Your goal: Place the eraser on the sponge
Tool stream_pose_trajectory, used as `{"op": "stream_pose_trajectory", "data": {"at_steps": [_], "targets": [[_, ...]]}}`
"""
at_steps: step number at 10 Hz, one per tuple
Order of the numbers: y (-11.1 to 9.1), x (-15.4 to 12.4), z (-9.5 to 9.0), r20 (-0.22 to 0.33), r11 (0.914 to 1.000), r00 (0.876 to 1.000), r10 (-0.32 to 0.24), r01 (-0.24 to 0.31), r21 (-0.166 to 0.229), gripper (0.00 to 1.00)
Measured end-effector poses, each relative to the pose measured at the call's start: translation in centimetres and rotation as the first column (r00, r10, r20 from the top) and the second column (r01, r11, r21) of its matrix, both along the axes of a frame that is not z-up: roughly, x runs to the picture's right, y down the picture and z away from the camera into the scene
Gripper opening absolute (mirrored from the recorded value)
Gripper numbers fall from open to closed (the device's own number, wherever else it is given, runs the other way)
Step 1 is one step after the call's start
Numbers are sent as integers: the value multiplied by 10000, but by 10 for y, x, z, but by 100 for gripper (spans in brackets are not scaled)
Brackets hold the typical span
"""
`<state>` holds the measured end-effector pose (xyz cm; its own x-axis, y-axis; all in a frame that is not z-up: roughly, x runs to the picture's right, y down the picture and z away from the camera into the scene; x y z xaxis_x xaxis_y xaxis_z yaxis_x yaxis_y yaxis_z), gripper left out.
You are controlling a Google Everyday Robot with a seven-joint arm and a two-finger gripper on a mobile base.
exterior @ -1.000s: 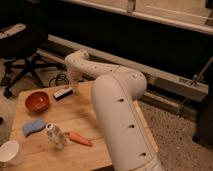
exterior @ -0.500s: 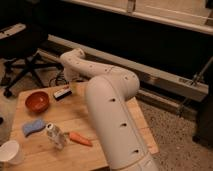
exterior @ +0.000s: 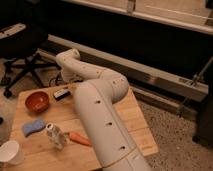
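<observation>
1. Your hand (exterior: pixel 65 84) sits at the far end of the white arm (exterior: pixel 100 105), low over the far edge of the bench (exterior: pixel 62 114), just behind the eraser (exterior: pixel 61 93). It shows only as a dark shape below the wrist, so you cannot tell whether it is open or closed, or whether it touches the eraser.
2. The eraser lies flat on the bench near the far edge, with its black top up and a light strip along its side.
3. The sponge (exterior: pixel 33 127), your light-blue pad, lies flat near the picture's left edge of the bench, well apart from the eraser and nearer the camera.
4. A red bowl (exterior: pixel 37 101) stands close to the line between the eraser and the sponge, a little toward the left edge and apart from both.
5. A clear bottle (exterior: pixel 56 136) lies just beside the sponge on its right, and an orange carrot (exterior: pixel 79 138) lies to the right of the bottle, close against the arm.
6. A white cup (exterior: pixel 10 152) stands at the near left corner.
7. Bare wood shows in the middle of the bench, ringed by the eraser, bowl, sponge and bottle.
8. Your arm's thick lower link covers the right-hand middle of the bench.
9. Beyond the left far corner stands a dark office chair (exterior: pixel 22 52); to the right is speckled floor (exterior: pixel 175 135).
</observation>
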<state>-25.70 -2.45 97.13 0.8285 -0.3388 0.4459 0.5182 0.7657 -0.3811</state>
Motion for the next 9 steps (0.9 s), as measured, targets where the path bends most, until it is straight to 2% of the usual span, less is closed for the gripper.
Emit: {"op": "stream_pose_trajectory", "data": {"at_steps": [7,9], "targets": [[10,-15,20,-352,9985,9982,-495,486,-265,78],[11,-13,24,-475,9976,9969,-630,616,-313,67]]}}
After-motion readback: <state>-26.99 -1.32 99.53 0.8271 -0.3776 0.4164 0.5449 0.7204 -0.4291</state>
